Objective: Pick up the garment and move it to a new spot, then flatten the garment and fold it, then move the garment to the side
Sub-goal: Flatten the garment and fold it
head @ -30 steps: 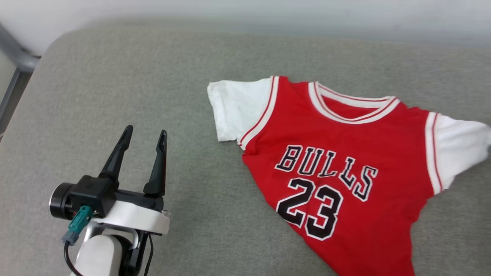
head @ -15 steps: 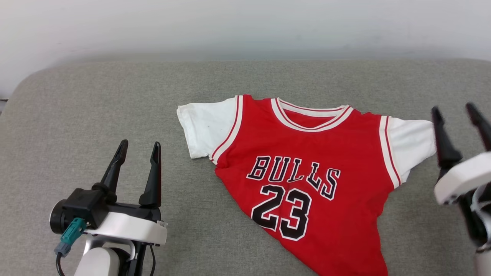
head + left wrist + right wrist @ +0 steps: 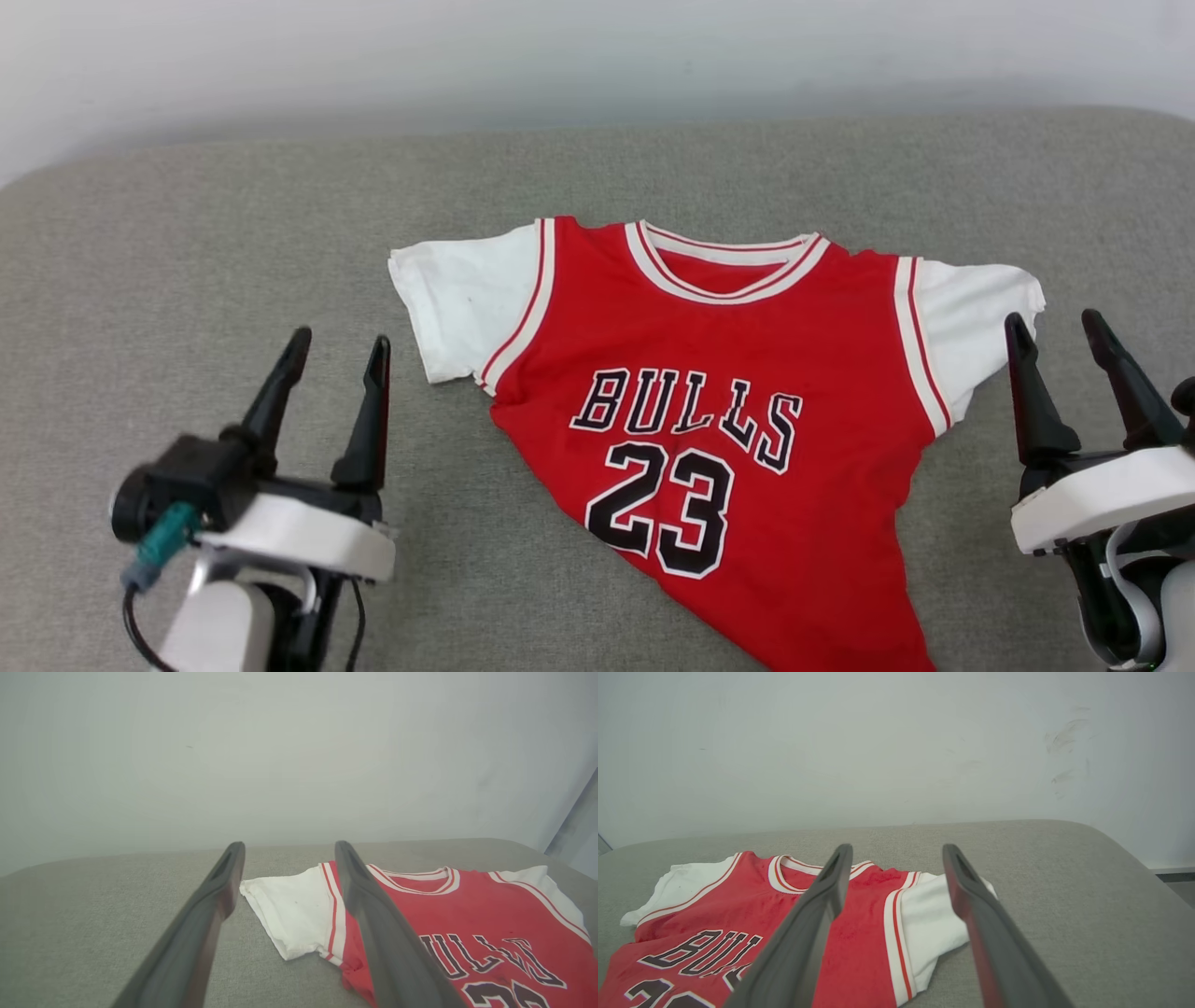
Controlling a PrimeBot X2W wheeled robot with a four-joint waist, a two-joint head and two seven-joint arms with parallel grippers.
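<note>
Up front, the left gripper [image 3: 341, 338] and right gripper [image 3: 1053, 319] both have fingers spread wide, holding nothing. Between them the garment [image 3: 747, 373] lies print-up on the grey cushion [image 3: 233, 233], collar toward the pale wall [image 3: 560, 56].

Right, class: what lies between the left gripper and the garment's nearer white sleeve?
Nothing but bare grey surface: the head view shows the open left gripper apart from the garment, its white sleeve nearest.
</note>
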